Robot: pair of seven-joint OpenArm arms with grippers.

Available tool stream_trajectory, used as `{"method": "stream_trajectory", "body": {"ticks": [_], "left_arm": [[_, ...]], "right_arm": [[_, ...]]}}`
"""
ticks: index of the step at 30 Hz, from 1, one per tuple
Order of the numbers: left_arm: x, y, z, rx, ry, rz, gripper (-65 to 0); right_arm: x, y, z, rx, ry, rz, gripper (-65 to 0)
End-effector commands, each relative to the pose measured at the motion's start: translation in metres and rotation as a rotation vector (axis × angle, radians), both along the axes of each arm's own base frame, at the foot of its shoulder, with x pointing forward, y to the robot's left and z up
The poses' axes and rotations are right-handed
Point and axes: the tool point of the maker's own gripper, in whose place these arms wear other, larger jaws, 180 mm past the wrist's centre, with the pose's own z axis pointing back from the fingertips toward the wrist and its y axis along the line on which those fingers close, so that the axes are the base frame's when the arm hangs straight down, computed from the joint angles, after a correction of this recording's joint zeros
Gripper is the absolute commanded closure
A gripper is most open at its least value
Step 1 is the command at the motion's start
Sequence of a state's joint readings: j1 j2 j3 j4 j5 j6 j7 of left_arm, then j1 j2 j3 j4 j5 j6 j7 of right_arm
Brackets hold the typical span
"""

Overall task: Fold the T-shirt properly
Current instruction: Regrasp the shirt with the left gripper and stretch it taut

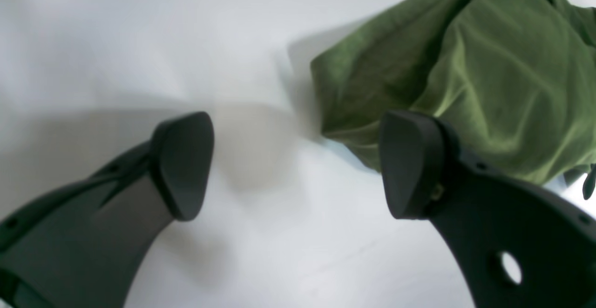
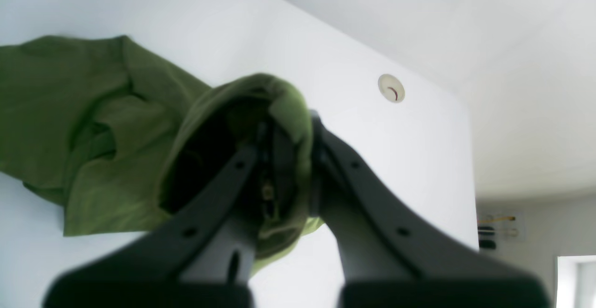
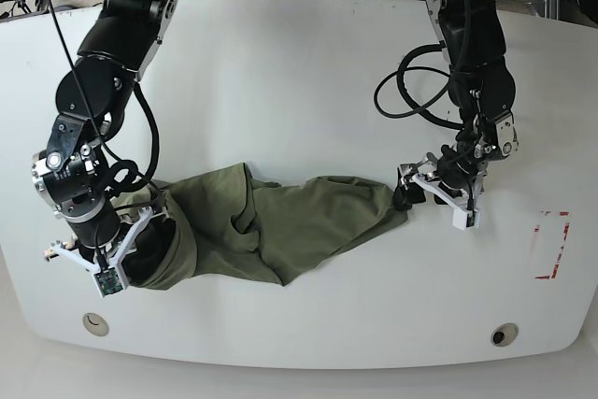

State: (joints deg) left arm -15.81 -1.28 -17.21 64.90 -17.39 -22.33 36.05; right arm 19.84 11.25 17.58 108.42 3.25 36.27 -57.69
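Base view showed the T-shirt (image 3: pixel 280 221) lying crumpled across the middle of the white table (image 3: pixel 299 63), stretched between the two arms. The right hand (image 3: pixel 126 254) sat at one end of the cloth, near the table's front edge, with fabric bunched up over its fingers. Right wrist view confirmed this: the fingers (image 2: pixel 335 159) were pinched together on a fold of the T-shirt (image 2: pixel 93 126), which draped over and around them. The left hand (image 3: pixel 439 189) was at the other end, just beside the shirt's tip. Left wrist view showed it released, its two fingers (image 1: pixel 184 164) spread wide with bare table (image 1: pixel 139 43) between them, and the T-shirt (image 1: pixel 489 75) lying just past one fingertip, ungripped.
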Motion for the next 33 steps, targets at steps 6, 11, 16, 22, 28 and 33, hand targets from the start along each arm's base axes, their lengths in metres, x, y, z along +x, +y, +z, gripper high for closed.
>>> {"method": "stream_trajectory", "body": {"ticks": [6,11,16,22,28,33], "left_arm": [[0.026,-0.025,0.011,-0.082,-0.024,-0.015,-52.4],[0.029,-0.051,0.009,-0.103,-0.009,-0.063,-52.4],[0.028,-0.067,0.009,-0.096,-0.005,-0.107,-50.8],[0.029,-0.074,0.009,-0.107,-0.004,-0.106,-15.7],[0.028,-0.072,0.008,-0.101,-0.002,-0.104,-0.1],[0.032,-0.066,0.021,-0.099,-0.044,-0.094,-0.1]], "right_arm": [[0.004,0.001,0.019,-0.002,-0.062,0.012,0.0],[0.002,0.002,0.020,-0.006,-0.065,0.013,0.0],[0.001,0.002,0.019,-0.007,-0.065,0.014,0.0],[0.001,0.002,0.019,-0.007,-0.063,0.014,0.0],[0.001,0.002,0.018,-0.006,-0.060,0.013,0.0],[0.001,0.001,0.015,-0.005,-0.053,0.010,0.0]]}}
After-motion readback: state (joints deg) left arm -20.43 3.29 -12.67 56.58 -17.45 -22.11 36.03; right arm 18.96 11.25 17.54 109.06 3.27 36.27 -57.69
